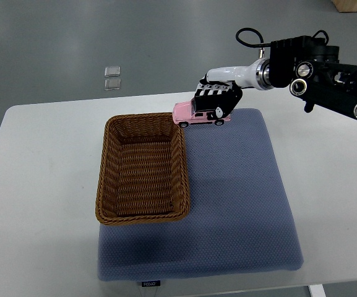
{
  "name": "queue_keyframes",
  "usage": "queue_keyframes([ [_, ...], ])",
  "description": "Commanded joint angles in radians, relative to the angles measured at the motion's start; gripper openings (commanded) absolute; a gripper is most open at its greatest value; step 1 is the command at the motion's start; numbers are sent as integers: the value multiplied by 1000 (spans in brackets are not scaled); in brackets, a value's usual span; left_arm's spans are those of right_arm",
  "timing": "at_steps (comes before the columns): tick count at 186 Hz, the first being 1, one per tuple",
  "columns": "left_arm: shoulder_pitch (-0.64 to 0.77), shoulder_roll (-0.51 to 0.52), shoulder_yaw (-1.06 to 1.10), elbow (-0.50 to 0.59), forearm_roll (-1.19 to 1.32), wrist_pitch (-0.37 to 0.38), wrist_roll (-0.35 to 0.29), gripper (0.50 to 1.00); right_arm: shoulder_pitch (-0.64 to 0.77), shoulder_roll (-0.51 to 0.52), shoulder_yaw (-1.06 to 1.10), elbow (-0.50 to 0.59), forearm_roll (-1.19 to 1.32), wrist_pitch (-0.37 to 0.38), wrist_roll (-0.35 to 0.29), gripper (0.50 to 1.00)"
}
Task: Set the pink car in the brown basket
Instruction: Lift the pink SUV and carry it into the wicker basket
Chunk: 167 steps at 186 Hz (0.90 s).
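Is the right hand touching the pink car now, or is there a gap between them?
Touching. In the top view the right hand closes its fingers over the roof and side of the pink car, with no gap visible between them.

A pink car (193,114), a brown woven basket (142,212), a blue dotted-weave mat (240,198), a white table (36,204)

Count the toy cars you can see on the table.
1. The pink car is held in the right hand by the far right corner of the brown basket. The basket looks empty.
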Motion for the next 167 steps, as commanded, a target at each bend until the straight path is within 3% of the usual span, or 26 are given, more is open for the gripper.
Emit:
queue_keyframes([
  [1, 0, 0, 0, 0, 0, 0, 0, 1000, 1, 71, 1, -5, 0, 0, 1, 500],
  [79, 0, 0, 0, 0, 0, 0, 0, 1000, -13, 289, 1, -78, -4, -18, -1, 500],
  [142, 0, 0, 0, 0, 0, 0, 0, 1000, -90, 337, 1, -140, -20, -45, -1, 502],
  [149, 0, 0, 0, 0, 0, 0, 0, 1000, -93, 340, 1, -150, -18, -57, -1, 590],
  [165, 0, 0, 0, 0, 0, 0, 0, 1000, -96, 343, 1, -160, -18, -84, 1, 731],
  [167, 0, 0, 0, 0, 0, 0, 0, 1000, -96, 343, 1, -160, -18, -84, 1, 731],
])
